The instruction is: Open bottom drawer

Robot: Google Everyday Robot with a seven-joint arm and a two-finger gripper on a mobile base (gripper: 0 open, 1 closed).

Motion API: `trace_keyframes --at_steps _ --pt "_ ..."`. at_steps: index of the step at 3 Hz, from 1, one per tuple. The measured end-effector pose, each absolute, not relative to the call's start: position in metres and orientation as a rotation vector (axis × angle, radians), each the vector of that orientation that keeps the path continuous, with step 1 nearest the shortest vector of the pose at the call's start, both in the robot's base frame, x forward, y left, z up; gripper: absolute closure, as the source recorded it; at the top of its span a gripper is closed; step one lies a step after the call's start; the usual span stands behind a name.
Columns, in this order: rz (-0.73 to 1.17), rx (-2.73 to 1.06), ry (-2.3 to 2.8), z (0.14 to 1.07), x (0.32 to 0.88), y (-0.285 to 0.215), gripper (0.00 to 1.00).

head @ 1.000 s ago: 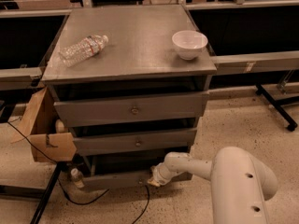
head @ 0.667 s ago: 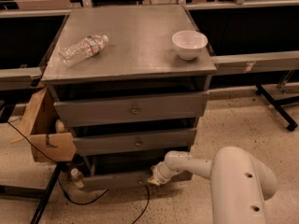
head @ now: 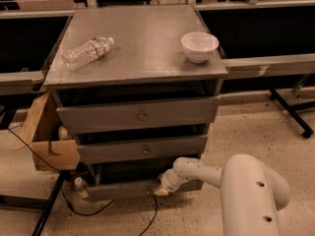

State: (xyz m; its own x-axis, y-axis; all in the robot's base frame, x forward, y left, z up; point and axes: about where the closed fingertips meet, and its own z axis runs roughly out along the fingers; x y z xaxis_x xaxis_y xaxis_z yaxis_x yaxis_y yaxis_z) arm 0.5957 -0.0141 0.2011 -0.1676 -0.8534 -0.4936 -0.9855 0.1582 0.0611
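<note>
The white arm (head: 251, 191) fills the lower right corner, cut off by the frame edge. Its gripper (head: 161, 191) sits low against the front of the bottom drawer (head: 118, 191); it grips nothing. That drawer is the cabinet's lowest, shadowed, just above the floor. How far out it stands is hard to judge. On the tabletop (head: 142, 58) lie a plastic bottle (head: 87, 52) and a white bowl (head: 199, 46). Nothing has visibly shifted since the earlier frame.

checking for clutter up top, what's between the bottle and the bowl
Nothing: the camera view shows bare cabinet top between bottle and bowl. The gripper is down at the bottom drawer.
</note>
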Motion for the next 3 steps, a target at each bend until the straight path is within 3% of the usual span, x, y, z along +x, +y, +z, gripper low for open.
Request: trace_keyframes --at_steps 1,3 --pt "0.522 -1.773 2.103 0.197 0.595 -0.014 0.02" --pt "0.469 -1.652 2.277 0.177 0.582 -0.029 0.00"
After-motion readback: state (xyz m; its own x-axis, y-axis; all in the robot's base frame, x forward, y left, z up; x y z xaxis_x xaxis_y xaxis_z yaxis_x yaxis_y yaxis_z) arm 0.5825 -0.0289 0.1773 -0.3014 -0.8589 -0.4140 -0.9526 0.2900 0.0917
